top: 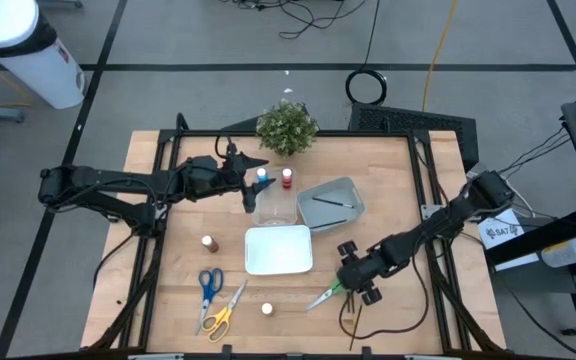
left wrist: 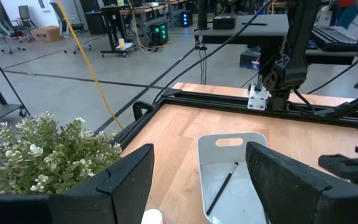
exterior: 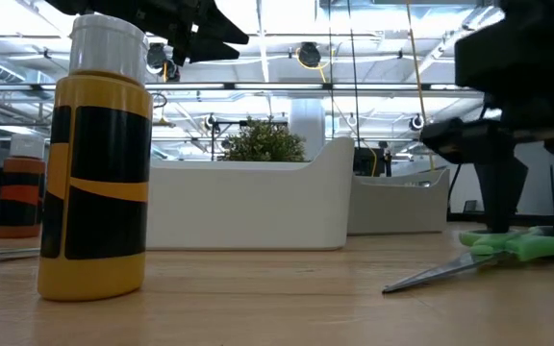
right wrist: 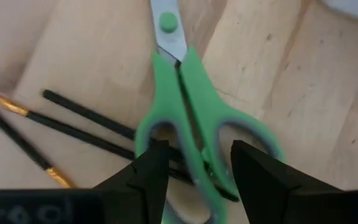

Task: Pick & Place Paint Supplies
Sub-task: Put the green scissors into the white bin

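Green-handled scissors (right wrist: 194, 118) lie flat on the wooden table (top: 388, 180), just off the white tray's (top: 279, 250) corner on the right arm's side, blades closed and pointing left and toward the front of the table. The right gripper (right wrist: 194, 171) sits low over the handles, fingers parted with the inner sides of both handle loops between them; whether the pads touch the plastic is unclear from the wrist view. Thin dark brushes (right wrist: 86, 124) lie under and beside the handles. Past the white tray's far edge, the left gripper (left wrist: 197, 180) hovers with its fingers well apart and nothing between them, above the blue paint bottle (top: 262, 176). The grey tray (left wrist: 232, 174), beyond the white tray toward the right arm, holds two brushes (left wrist: 222, 185).
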Action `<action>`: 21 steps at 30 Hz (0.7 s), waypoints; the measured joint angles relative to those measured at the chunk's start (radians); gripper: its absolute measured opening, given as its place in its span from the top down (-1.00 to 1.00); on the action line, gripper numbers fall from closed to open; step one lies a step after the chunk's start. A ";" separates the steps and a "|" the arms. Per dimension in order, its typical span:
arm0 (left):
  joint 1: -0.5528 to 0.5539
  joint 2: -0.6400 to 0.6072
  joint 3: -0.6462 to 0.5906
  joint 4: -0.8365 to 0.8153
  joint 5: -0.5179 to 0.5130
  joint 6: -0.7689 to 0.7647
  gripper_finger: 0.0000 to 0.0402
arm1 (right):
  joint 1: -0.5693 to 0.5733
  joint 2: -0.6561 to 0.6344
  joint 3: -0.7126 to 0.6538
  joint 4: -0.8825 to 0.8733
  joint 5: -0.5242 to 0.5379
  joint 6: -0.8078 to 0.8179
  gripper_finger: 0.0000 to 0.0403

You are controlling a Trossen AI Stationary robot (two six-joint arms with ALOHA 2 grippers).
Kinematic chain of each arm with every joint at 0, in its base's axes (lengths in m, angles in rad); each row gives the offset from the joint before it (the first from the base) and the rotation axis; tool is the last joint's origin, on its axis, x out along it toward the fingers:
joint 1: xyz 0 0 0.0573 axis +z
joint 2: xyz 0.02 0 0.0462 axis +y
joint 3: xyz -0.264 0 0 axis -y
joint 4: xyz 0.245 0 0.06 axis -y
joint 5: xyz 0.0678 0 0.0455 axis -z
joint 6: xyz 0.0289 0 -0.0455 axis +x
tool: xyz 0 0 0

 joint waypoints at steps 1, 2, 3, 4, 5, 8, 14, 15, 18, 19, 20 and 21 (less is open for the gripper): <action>0.000 0.000 0.000 0.000 0.000 0.000 -0.34 | 0.001 0.010 0.000 0.000 0.000 -0.001 0.22; 0.000 0.000 0.000 0.000 0.000 0.000 -0.34 | 0.001 0.018 0.000 0.002 0.002 -0.003 0.22; 0.000 0.000 0.000 0.000 0.000 0.000 -0.34 | 0.002 0.029 0.001 0.006 0.006 -0.004 0.22; 0.000 0.000 0.000 -0.001 0.000 0.000 -0.34 | 0.002 0.036 0.002 0.007 0.015 -0.003 0.22; 0.000 0.000 0.000 -0.001 0.000 0.000 -0.34 | 0.002 0.040 0.003 0.005 0.025 0.001 0.23; 0.000 0.000 0.000 -0.001 0.000 0.000 -0.34 | 0.000 0.047 0.004 0.004 0.027 0.007 0.31; 0.000 0.000 0.000 -0.002 0.000 0.000 -0.34 | -0.006 0.031 0.002 -0.004 0.028 0.007 0.64; 0.000 0.000 0.000 -0.002 0.000 0.000 -0.34 | -0.007 0.025 0.001 -0.006 0.031 0.007 0.64; 0.000 0.000 0.000 -0.002 0.000 0.000 -0.34 | -0.009 -0.009 -0.002 -0.013 0.055 0.005 0.64; 0.000 0.000 0.000 -0.001 0.000 -0.001 -0.34 | -0.008 -0.024 -0.002 -0.006 0.069 0.005 0.64; -0.001 0.000 0.000 0.001 0.001 -0.005 -0.34 | -0.008 -0.040 -0.001 -0.004 0.085 0.008 0.64; -0.001 0.000 0.000 0.002 0.001 -0.014 -0.34 | -0.007 -0.059 -0.001 -0.004 0.101 0.012 0.64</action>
